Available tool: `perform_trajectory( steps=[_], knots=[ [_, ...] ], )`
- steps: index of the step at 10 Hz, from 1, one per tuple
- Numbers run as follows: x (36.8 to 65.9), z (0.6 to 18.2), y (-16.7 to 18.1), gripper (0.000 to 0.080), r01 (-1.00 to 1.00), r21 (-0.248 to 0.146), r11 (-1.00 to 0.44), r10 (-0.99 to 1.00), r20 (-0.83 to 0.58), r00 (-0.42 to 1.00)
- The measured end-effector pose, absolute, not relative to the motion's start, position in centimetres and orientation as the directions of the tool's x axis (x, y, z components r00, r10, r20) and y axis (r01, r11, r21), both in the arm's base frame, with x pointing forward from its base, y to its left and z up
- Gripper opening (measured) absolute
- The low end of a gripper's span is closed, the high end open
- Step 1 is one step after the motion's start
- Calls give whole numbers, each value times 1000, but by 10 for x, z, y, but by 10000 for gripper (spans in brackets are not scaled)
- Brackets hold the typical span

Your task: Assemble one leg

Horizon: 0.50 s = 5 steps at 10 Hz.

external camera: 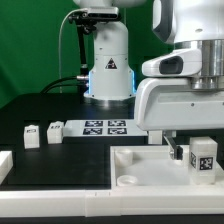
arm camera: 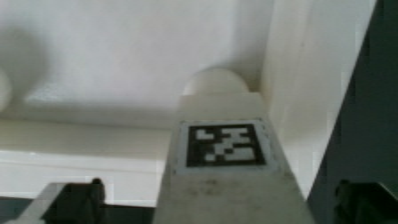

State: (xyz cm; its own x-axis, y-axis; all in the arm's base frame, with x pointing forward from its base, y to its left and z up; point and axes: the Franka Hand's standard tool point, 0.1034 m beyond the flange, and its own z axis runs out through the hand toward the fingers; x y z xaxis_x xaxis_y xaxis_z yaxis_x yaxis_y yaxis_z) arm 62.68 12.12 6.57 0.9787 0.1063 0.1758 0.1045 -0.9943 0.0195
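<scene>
Over the white panel (external camera: 150, 165), the gripper (external camera: 190, 150) is open around the leg (external camera: 203, 158).

white rounded arm (external camera: 185, 85), grey joint bands, blk cable, warning triangle on base (external camera: 108, 75), dark gripper (external camera: 180, 150)

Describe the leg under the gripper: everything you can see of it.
The leg is a small white block, plastic-looking, with a black-and-white square marker tag on its facing side. It stands upright over the big white panel, at the corner on the exterior view's right, directly beneath the gripper. In the wrist view the leg runs away from the camera to a rounded end near the panel's corner. The fingers do not clamp it; whether its end is seated cannot be told.
</scene>
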Motion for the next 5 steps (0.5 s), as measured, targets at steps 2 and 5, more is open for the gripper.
perform_trajectory(
  steps=[2, 5],
  knots=[
    [627, 65, 121, 391, 99, 19, -995, 100, 175, 979],
    [626, 65, 121, 288, 82, 15, -997, 83, 175, 981]
  ],
)
